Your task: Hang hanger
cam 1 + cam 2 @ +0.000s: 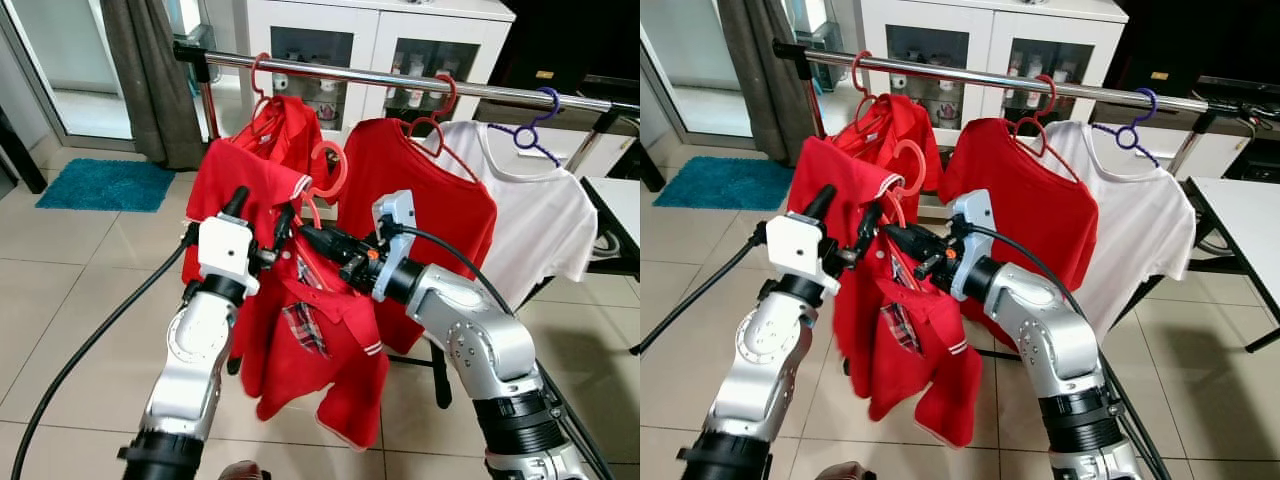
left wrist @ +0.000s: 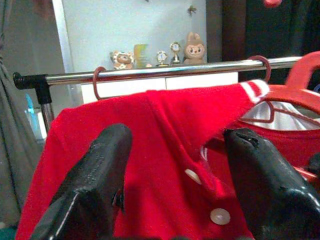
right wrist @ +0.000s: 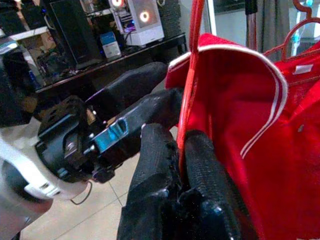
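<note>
Head views overlook rail (image 1: 400, 80); wrist views close.

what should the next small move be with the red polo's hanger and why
Probably lift the right gripper up toward the rail. Its jaws are shut on the red hanger carrying the red polo shirt, and the hook still sits below the rail, unhung. The left gripper, jaws open around the shirt's shoulder, looks placed to steady it during the lift.

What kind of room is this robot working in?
Probably a room in a home: a tiled floor, a white glass-door cabinet holding small ornaments, a teal mat by a doorway, and a clothes rail hung with shirts.
</note>
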Robot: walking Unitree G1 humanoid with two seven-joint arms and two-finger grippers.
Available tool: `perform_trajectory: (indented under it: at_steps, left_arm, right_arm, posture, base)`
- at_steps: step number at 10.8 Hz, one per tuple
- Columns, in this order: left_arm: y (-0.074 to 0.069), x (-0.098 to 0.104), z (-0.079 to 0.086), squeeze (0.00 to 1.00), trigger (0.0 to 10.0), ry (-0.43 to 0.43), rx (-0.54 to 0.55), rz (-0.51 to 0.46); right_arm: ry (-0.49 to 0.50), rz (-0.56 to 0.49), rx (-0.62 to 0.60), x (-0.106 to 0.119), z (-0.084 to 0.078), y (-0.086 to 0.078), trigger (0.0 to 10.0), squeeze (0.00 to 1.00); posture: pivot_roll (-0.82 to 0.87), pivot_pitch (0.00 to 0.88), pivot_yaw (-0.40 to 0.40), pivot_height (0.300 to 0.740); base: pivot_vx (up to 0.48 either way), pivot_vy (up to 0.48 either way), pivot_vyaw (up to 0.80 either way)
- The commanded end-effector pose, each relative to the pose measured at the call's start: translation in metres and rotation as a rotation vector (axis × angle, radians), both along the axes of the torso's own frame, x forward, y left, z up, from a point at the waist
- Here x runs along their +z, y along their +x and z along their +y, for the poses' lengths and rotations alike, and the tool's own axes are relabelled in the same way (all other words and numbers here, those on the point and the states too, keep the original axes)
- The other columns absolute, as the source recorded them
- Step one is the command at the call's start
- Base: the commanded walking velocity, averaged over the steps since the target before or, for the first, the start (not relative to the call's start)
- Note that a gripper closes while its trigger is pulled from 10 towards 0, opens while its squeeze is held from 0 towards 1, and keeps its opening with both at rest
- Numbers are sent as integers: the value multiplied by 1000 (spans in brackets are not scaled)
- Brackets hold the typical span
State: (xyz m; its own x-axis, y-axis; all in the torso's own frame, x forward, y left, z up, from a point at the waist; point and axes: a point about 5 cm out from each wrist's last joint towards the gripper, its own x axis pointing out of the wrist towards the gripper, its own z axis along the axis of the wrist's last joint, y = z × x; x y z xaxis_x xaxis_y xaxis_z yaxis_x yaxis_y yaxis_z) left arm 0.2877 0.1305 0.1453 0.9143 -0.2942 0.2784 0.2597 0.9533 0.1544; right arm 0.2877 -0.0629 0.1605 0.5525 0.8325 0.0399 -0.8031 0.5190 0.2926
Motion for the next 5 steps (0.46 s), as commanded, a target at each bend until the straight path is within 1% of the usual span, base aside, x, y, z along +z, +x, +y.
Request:
perform_trajectory:
  at_steps: [1, 3, 5]
  left_arm:
    - [2, -9, -1, 0, 0, 6, -23, 57]
    - [6, -12, -2, 0, 0, 28, -78, 82]
    - [11, -10, -1, 0, 0, 36, -83, 80]
  right_arm:
    - [74, -96, 85, 23, 6, -7, 0, 0]
    - [89, -96, 110, 25, 8, -10, 0, 0]
    - [100, -96, 118, 26, 8, -11, 0, 0]
  posture:
    - [52, 0, -23, 740]
    - [53, 0, -22, 740]
    - [52, 0, -18, 740]
  base:
    - [0, 0, 0]
    - [0, 0, 0]
    - [0, 0, 0]
